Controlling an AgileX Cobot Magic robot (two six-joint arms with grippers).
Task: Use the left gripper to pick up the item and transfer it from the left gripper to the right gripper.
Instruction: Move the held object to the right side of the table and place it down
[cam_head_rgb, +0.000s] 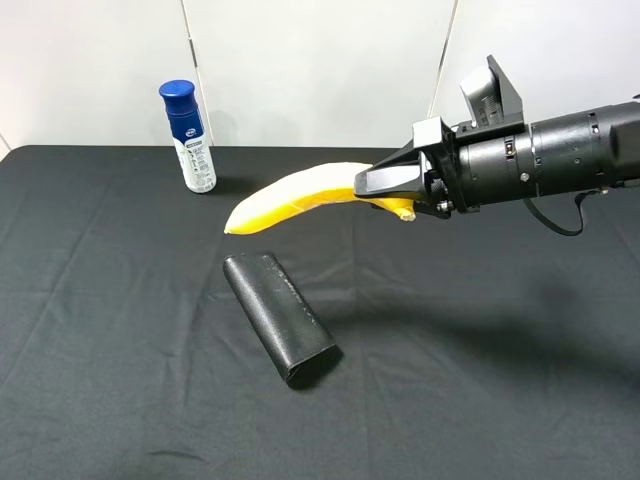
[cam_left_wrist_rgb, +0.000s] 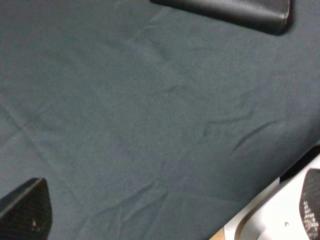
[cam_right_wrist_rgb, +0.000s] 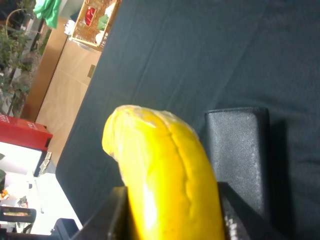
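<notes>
The yellow banana (cam_head_rgb: 290, 197) hangs in the air above the black cloth, held near its stem end by my right gripper (cam_head_rgb: 385, 185), which reaches in from the right and is shut on it. In the right wrist view the banana (cam_right_wrist_rgb: 165, 175) fills the space between the black fingers (cam_right_wrist_rgb: 112, 217). My left arm is out of the exterior high view. In the left wrist view only the tips of my left gripper (cam_left_wrist_rgb: 167, 210) show at the picture's edges. They are wide apart, open and empty, over bare cloth.
A black oblong case (cam_head_rgb: 278, 315) lies on the cloth below the banana and also shows in the left wrist view (cam_left_wrist_rgb: 235, 10) and the right wrist view (cam_right_wrist_rgb: 240, 150). A blue-capped white bottle (cam_head_rgb: 187, 135) stands at the back left. The table's edge (cam_left_wrist_rgb: 280, 200) is near the left gripper.
</notes>
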